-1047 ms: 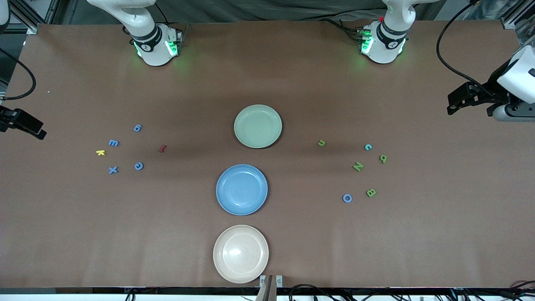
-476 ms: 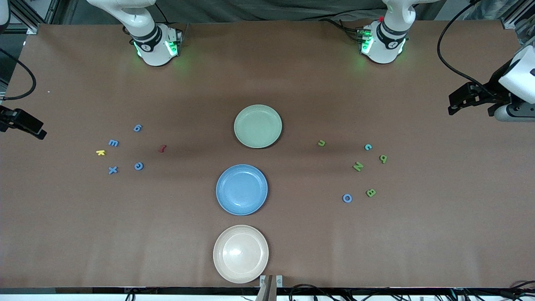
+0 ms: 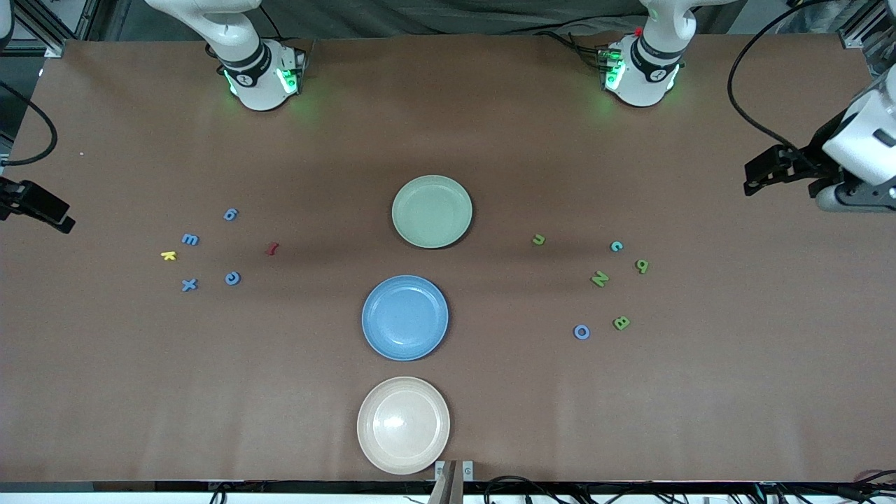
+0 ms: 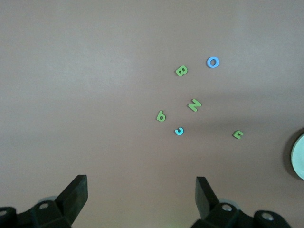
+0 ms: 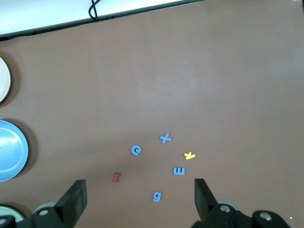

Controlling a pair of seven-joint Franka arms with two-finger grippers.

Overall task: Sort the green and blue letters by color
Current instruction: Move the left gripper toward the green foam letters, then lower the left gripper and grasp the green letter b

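Observation:
Blue letters lie toward the right arm's end: a g [image 3: 230, 214], an m [image 3: 190, 239], an x [image 3: 189, 284] and a c [image 3: 232, 278]; they also show in the right wrist view, the g [image 5: 157, 195] among them. Toward the left arm's end lie green letters u [image 3: 538, 239], g [image 3: 641, 265], N [image 3: 599, 278] and B [image 3: 621, 323], with a light blue c [image 3: 616, 246] and a blue O [image 3: 581, 332]. My left gripper [image 3: 759, 175] [image 4: 141, 190] is open and empty, high above the table's end. My right gripper [image 3: 52, 213] [image 5: 140, 190] is open and empty at the other end.
Down the table's middle stand a green plate [image 3: 432, 182], a blue plate [image 3: 404, 283] and a cream plate [image 3: 403, 385], all with nothing in them. A yellow k [image 3: 168, 255] and a dark red I [image 3: 272, 248] lie among the blue letters.
My left gripper has come down slightly. My right gripper has barely moved. The letters and plates have not moved.

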